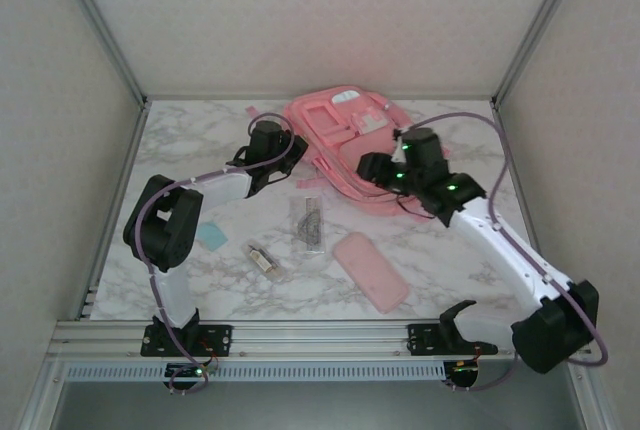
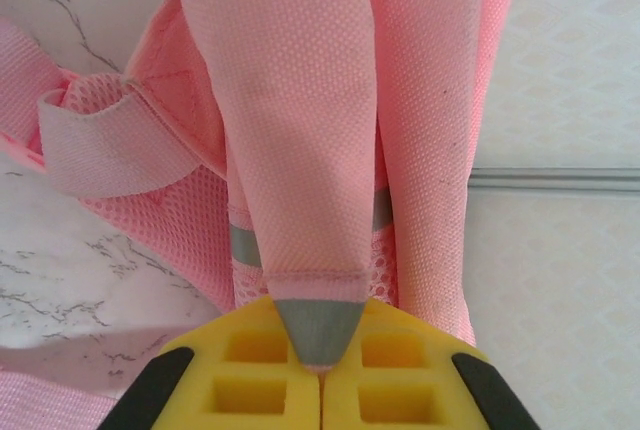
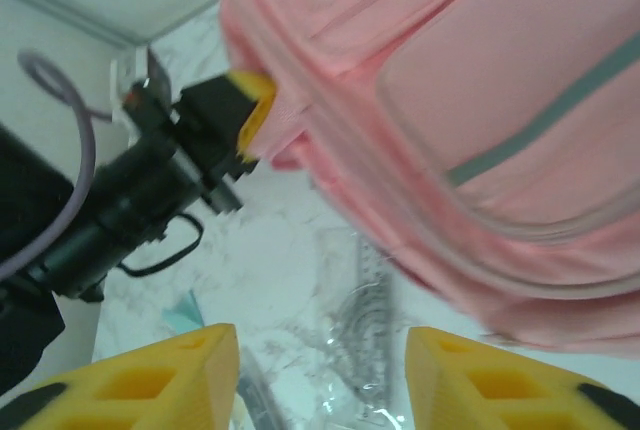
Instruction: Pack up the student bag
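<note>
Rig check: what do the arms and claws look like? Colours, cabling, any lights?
Both arms have white links and black joint housings: left arm, right arm. A lilac cable loops along each. Green lights glow on the right wrist. The left claw and right claw have yellow pads with square recesses and black outer corners.

A white marble-patterned table (image 1: 190, 135) stands between pale, faintly patterned walls (image 1: 320, 20), silver metal posts (image 1: 98, 22) at its back corners, a metal rail (image 1: 320, 333) along its near edge.
</note>
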### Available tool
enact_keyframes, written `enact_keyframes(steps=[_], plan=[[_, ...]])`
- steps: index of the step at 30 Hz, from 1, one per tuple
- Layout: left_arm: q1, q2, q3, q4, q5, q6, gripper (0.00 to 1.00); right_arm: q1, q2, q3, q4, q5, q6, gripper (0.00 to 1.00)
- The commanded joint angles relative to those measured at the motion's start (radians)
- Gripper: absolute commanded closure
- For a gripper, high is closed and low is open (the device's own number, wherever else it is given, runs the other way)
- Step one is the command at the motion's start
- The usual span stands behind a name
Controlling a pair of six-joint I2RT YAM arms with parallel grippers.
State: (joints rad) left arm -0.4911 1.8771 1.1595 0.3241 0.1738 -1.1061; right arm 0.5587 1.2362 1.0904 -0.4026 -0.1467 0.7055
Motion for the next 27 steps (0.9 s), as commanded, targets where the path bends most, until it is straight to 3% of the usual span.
enact_keyframes(steps=[1,4,10,18,27], plan=[[-0.032,-0.063,0.015,0.049,0.040,-0.029,1.00,0.113,0.095,-0.019,0.144,0.096,0.062,0.57],[-0.032,-0.065,0.005,0.048,0.037,-0.028,1.00,0.222,0.207,-0.008,0.235,0.174,0.095,0.62],[-0.032,-0.068,-0.013,0.047,0.044,-0.029,1.00,0.319,0.387,0.015,0.343,0.330,0.165,0.69],[-0.035,-0.108,-0.055,0.058,0.042,-0.044,1.00,0.343,0.590,0.079,0.408,0.530,0.233,0.70],[-0.044,-0.159,-0.112,0.058,0.032,-0.052,1.00,0.343,0.716,0.229,0.308,0.771,0.234,0.63]])
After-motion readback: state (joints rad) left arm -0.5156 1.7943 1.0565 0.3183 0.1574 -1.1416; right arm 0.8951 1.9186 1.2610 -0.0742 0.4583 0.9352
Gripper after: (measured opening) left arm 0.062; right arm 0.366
